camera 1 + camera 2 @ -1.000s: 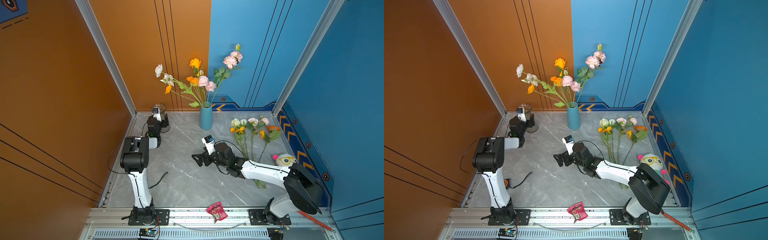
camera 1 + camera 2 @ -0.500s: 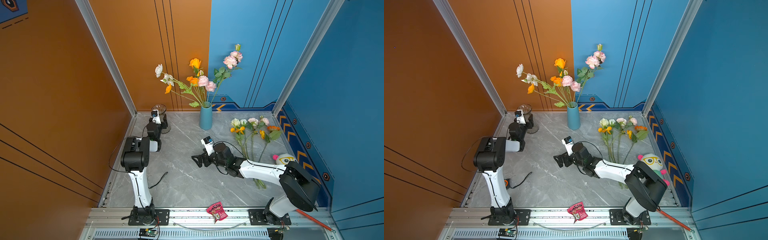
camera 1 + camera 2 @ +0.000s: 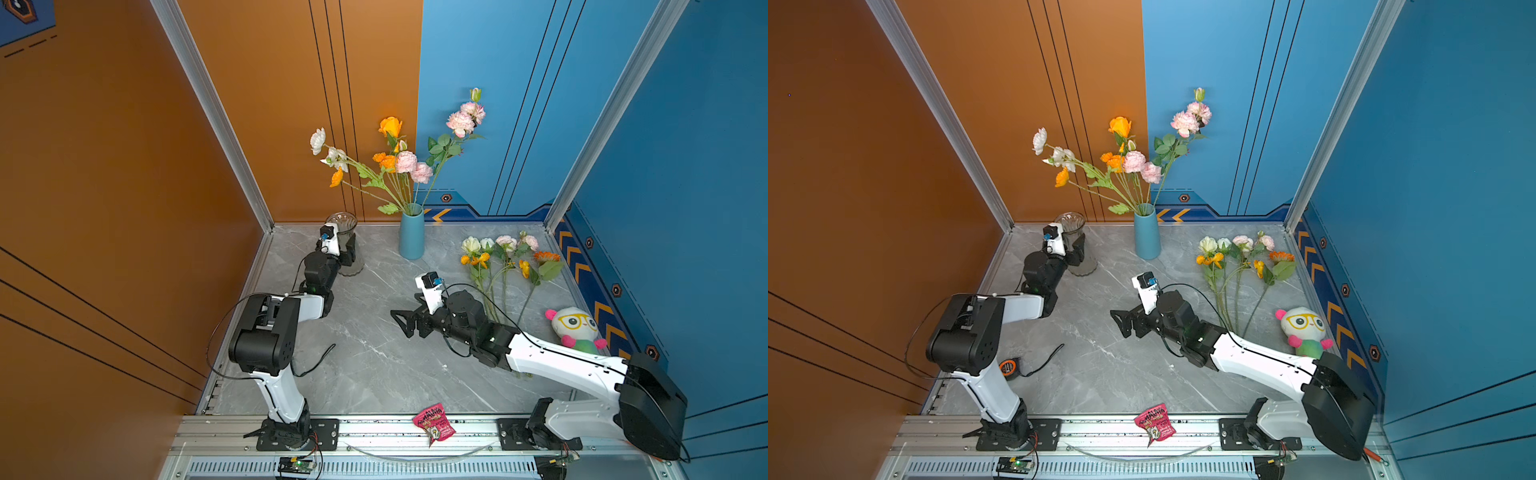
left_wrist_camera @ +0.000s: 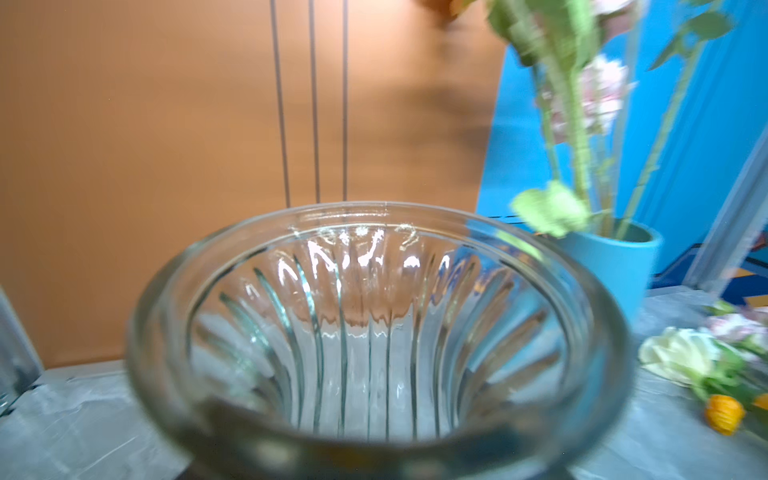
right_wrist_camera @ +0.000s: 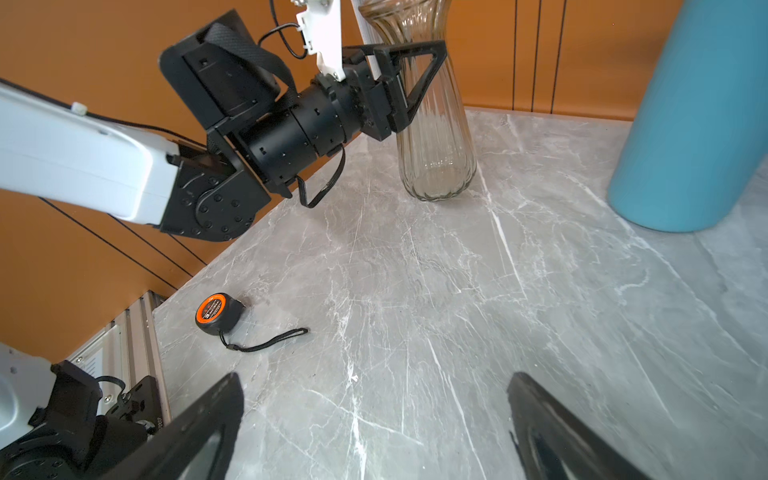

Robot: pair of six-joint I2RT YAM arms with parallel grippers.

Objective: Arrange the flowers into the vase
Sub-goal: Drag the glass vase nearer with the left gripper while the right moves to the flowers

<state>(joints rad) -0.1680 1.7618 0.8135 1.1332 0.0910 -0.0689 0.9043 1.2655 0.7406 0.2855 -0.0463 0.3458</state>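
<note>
Glass vase (image 5: 436, 158), left of blue vase (image 3: 411, 237), is clamped by left end effector (image 3: 348, 250), carrying it right and toward the front; right end effector (image 3: 401, 324) gapes empty; flowers (image 3: 498, 266) lie on worktop (image 3: 374, 365) right of blue vase.

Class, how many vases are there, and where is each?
2. The clear glass vase is lifted off the table toward the back left, gripped by the left gripper; the blue vase stands mid-back, holding flowers. None seems hidden.
</note>
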